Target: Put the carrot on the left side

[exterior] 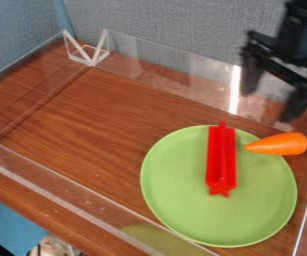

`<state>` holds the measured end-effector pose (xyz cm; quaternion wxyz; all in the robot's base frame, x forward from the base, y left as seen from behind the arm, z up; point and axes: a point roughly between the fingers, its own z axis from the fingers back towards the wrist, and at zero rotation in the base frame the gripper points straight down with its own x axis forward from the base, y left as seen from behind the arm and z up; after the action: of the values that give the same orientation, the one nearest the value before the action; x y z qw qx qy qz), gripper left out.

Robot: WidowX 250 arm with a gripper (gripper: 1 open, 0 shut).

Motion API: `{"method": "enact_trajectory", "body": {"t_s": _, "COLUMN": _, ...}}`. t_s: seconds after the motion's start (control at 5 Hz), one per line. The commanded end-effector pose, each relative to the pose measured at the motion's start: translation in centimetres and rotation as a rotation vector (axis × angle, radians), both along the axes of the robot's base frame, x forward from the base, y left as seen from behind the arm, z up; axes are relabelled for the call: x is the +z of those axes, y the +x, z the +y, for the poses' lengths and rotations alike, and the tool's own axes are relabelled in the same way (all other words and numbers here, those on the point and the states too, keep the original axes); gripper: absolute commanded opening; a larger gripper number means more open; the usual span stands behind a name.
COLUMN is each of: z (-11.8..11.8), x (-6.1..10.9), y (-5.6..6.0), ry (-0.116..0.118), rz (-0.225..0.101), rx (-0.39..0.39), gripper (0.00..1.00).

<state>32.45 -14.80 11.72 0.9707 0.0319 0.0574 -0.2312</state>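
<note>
The carrot (279,145), small and orange with a dark green stem end pointing right, lies on the right rim of the green plate (183,200). My gripper (273,92) hangs just above and behind it at the right edge of the view. Its two dark fingers (245,86) point down and stand open with nothing between them. A long red ridged bar (220,159) lies lengthwise on the middle of the plate, to the left of the carrot.
Clear acrylic walls (62,205) fence in the wooden tabletop (89,110). A white wire stand (85,46) sits in the far left corner. Bare wood stretches across the left half, left of the plate.
</note>
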Motion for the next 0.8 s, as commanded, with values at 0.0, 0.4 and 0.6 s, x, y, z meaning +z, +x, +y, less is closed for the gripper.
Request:
{"method": "enact_trajectory", "body": {"t_s": 0.0, "z": -2.7, "x": -0.6, "y": 1.8, "ry": -0.032, "rz": -0.056, "rx": -0.034, "gripper": 1.0}}
{"method": "enact_trajectory", "body": {"t_s": 0.4, "z": -2.1, "x": -4.3, "y": 1.7, "ry": -0.022, "rz": -0.016, "rx": -0.111, "gripper": 1.0}}
{"method": "enact_trajectory", "body": {"t_s": 0.6, "z": -0.7, "x": -5.0, "y": 1.0, "ry": -0.008, "rz": 0.005, "rx": -0.18, "gripper": 1.0}}
